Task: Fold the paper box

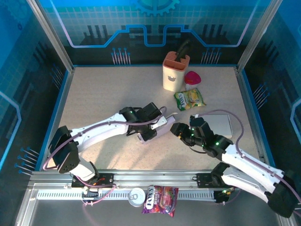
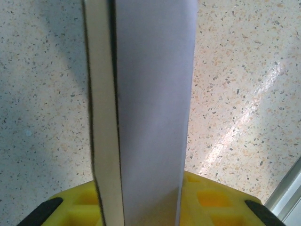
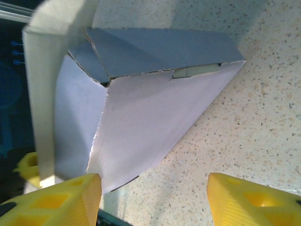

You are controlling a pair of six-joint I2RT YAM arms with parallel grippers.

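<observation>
The pale lilac paper box [image 1: 164, 126] lies at the middle of the table, partly folded. My left gripper [image 1: 149, 133] is at its left end. In the left wrist view a box panel [image 2: 150, 94] stands edge-on between the yellow fingers [image 2: 221, 202], which are opening. My right gripper [image 1: 178, 129] sits just right of the box, open. In the right wrist view the box [image 3: 150, 108] shows an open end with a loose flap [image 3: 42, 94] raised at the left. Its lower corner is next to the left fingertip [image 3: 51, 200], with bare table between the jaws of the right gripper [image 3: 153, 197].
A flat grey sheet [image 1: 218, 123] lies right of the right gripper. At the back stand a cream holder [image 1: 175, 70], a red item [image 1: 192, 77] and a snack bag [image 1: 189, 99]. A can [image 1: 137, 196] and a candy bag [image 1: 161, 198] rest on the near rail.
</observation>
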